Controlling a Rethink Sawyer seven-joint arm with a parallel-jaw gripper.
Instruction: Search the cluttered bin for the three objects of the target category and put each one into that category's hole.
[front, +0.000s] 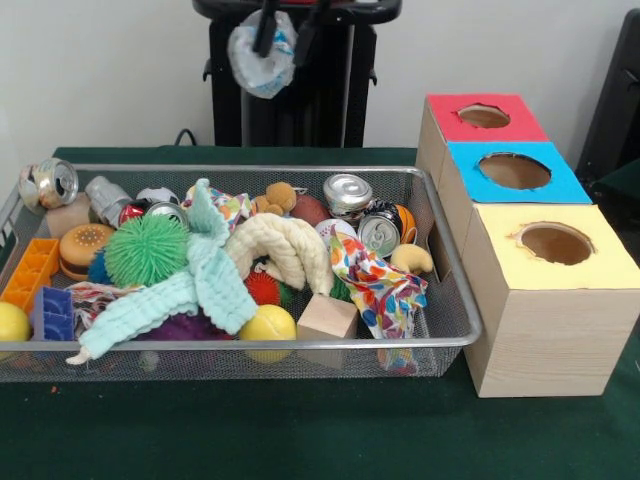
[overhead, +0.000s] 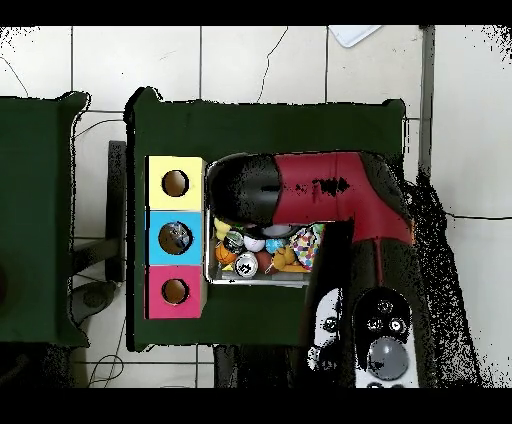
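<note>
1. Bench (front: 300, 440) covered in dark green cloth carries everything; in the overhead view the red and black arm (overhead: 330, 195) reaches across it and hides most of the basket.
2. Wire mesh bin (front: 455, 335) sits on the left of the front view, heaped with clutter: a mint cloth (front: 200, 285), a green spiky ball (front: 146, 250), a cream plush ring (front: 285, 245), a patterned rag (front: 380, 285), a wooden cube (front: 327, 317), yellow balls, orange and blue blocks, a toy burger and several shiny cans (front: 348, 193).
3. Three pale wood boxes stand in a row just beside the bin's right end, touching one another. Their tops are yellow nearest the camera, blue in the middle and red at the back.
4. Blue-surround hole (front: 514, 171) tops the middle box; from overhead something pale lies inside it (overhead: 176, 237).
5. Gripper (front: 282, 35) hangs at the top edge of the front view, before the black pedestal, clamped on a crumpled clear bottle (front: 262, 55) with a blue-and-white label, high above the bin's back rim.
</note>
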